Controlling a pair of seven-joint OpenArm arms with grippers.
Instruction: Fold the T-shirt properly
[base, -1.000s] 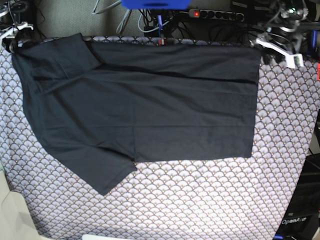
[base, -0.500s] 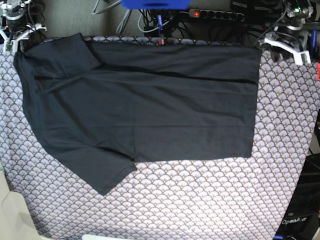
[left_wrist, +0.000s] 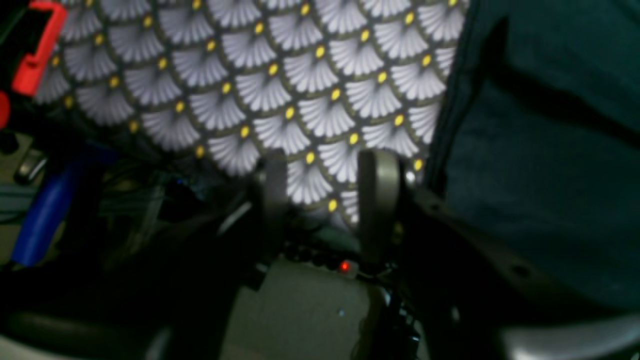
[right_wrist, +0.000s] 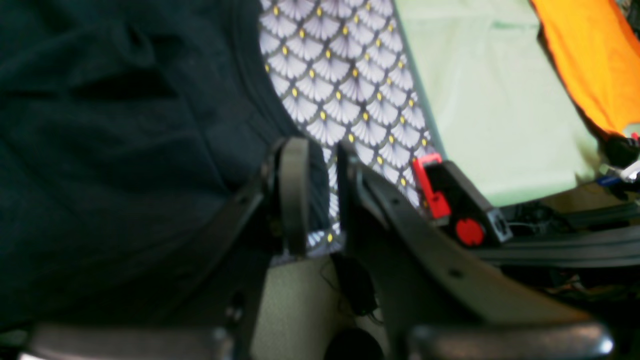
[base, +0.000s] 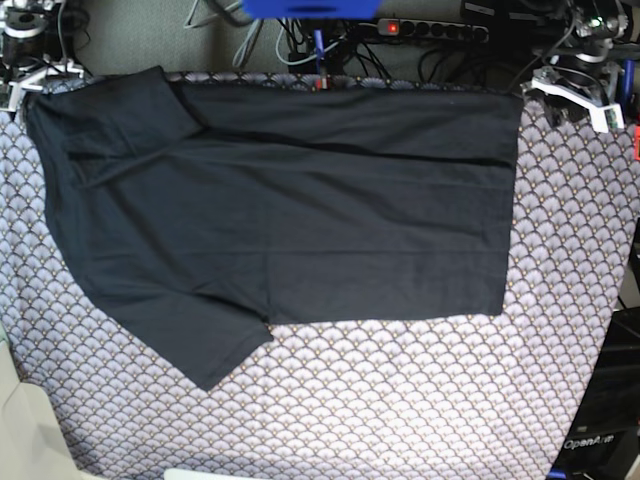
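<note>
The black T-shirt (base: 290, 210) lies flat on the scallop-patterned cloth (base: 420, 400), its hem to the right and one sleeve (base: 205, 345) pointing toward the near left. The upper part is folded over along the far edge. My left gripper (base: 560, 90) hovers just off the shirt's far right corner. In the left wrist view it (left_wrist: 325, 165) stands open over bare patterned cloth, with the T-shirt (left_wrist: 540, 150) beside it. My right gripper (base: 30, 80) sits at the far left corner. In the right wrist view it (right_wrist: 320, 150) shows a narrow gap holding nothing, with the T-shirt (right_wrist: 125, 150) alongside.
A power strip (base: 430, 28) with a red light and tangled cables lie beyond the far edge. A red-and-black clamp (right_wrist: 450, 200) grips the table's side. An orange cloth (right_wrist: 585, 60) and a pale green surface (right_wrist: 490, 100) lie past that edge.
Both grippers have shifted only slightly near the shirt's far corners. The T-shirt has stayed where it lay.
</note>
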